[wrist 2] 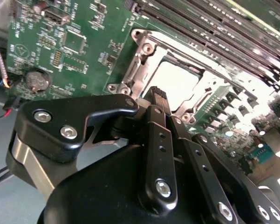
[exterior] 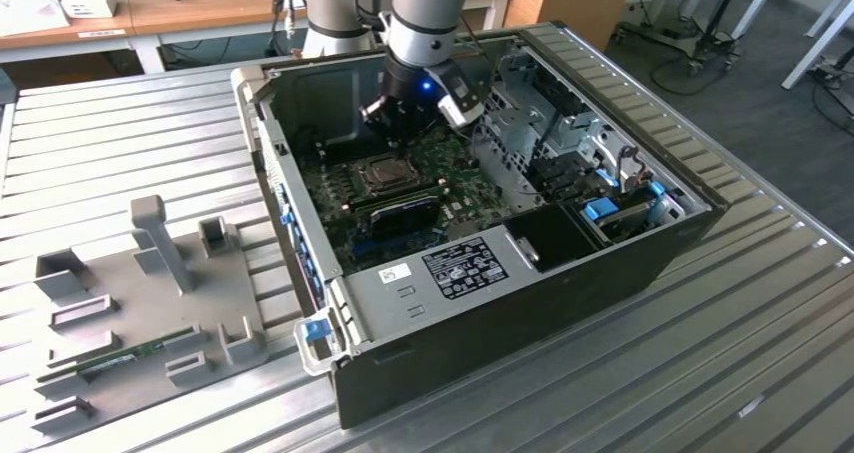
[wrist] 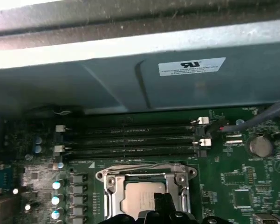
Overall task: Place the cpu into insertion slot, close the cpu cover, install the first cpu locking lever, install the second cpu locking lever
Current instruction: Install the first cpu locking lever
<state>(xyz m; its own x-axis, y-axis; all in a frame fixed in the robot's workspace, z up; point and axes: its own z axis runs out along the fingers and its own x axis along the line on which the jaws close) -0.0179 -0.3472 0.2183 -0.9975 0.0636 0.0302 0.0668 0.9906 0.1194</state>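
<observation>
A ribbed grey metal table (exterior: pixel 747 323) carries a large open black-and-grey desktop computer case (exterior: pixel 534 303), lying on its side with its interior facing up; a flat grey fixture plate with upright holders (exterior: pixel 147 303) lies on the table right beside the case, toward the exterior view's left. Inside the case sits a wide green circuit board (wrist 2: pixel 84 42) crowded with small components, and the grey robot arm (exterior: pixel 427 13) reaches down into the case over it. Long black memory slots (wrist: pixel 130 140) run in parallel rows just beside the socket area, between it and the grey case wall. The black gripper (wrist 2: pixel 157 100) hangs low over the board, its tip right at the edge of the socket; its fingertips look drawn close together with nothing visibly between them, though whether they fully meet I cannot tell. The thin square silvery metal cpu cover (wrist: pixel 146 175) lies flat down over the square insertion slot with its silvery rim (wrist 2: pixel 140 65), framing it on all sides. Through the cover's window shows the small flat cpu with its dull silver-bronze top (wrist: pixel 140 198), seated in the slot. A round silver coin cell battery (wrist 2: pixel 37 80) sits on the board, apart from the socket.
</observation>
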